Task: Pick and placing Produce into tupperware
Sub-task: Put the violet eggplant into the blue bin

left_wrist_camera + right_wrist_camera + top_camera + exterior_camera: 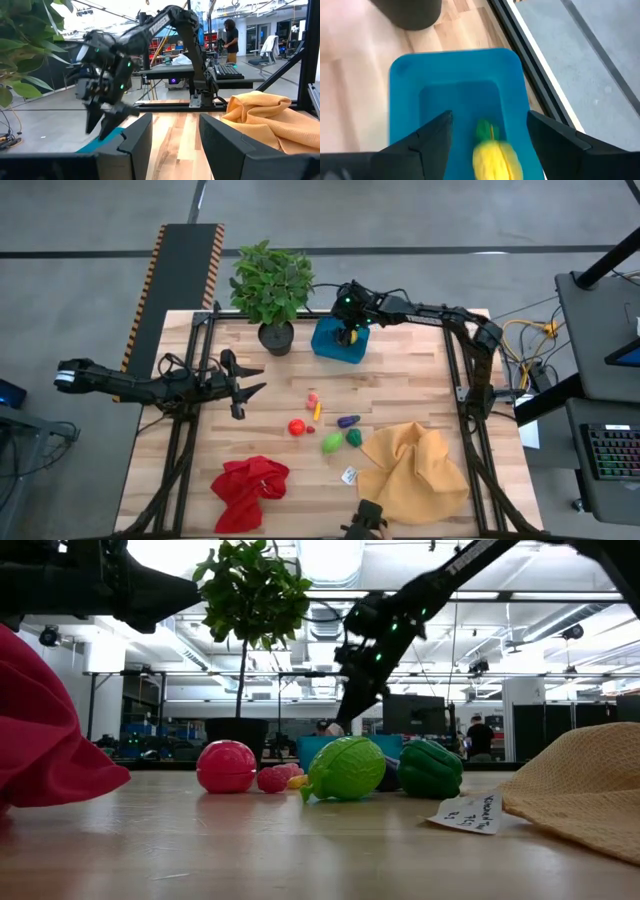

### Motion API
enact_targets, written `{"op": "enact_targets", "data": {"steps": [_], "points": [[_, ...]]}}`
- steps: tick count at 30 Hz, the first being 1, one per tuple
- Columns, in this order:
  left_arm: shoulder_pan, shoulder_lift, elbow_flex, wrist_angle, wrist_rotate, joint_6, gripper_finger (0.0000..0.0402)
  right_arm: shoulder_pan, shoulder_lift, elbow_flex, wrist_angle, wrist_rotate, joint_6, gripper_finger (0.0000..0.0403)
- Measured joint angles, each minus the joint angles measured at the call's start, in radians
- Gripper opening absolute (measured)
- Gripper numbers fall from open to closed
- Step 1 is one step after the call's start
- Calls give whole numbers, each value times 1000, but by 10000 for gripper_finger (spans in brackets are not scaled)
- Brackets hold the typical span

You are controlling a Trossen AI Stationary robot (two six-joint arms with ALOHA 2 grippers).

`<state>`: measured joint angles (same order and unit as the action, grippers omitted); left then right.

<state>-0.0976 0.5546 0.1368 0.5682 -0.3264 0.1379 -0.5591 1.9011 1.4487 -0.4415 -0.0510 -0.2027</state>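
The teal tupperware (328, 343) stands at the table's far edge, right of the potted plant. My right gripper (489, 116) hangs open above it, pointing down. Below, between the fingers and touching neither, a yellow piece of produce with a green top (492, 156) lies on the tub's floor. Loose produce lies mid-table: a red ball (297, 427), a purple piece (348, 421), a light green piece (332, 443), a dark green piece (354, 437) and small pink and orange pieces (315, 404). My left gripper (245, 385) waits open over the table's left side.
A potted plant (270, 290) stands just left of the tub. A red cloth (250, 490) lies at the near left and a mustard-yellow cloth (415, 470) at the near right, with a white tag (349, 476) between them. Bare wood shows around the loose produce.
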Motion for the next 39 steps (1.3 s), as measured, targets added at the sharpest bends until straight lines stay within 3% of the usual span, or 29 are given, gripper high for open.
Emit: {"op": "enact_targets", "data": {"steps": [13, 27, 39], "points": [[0, -1, 0, 0, 0, 0, 148, 13, -271, -25, -310, 0, 68, 235], [0, -4, 0, 0, 0, 0, 148, 101, -695, -228, -314, -1, 85, 233], [0, -4, 0, 0, 0, 0, 148, 211, -952, -448, -254, -1, 193, 233]]}}
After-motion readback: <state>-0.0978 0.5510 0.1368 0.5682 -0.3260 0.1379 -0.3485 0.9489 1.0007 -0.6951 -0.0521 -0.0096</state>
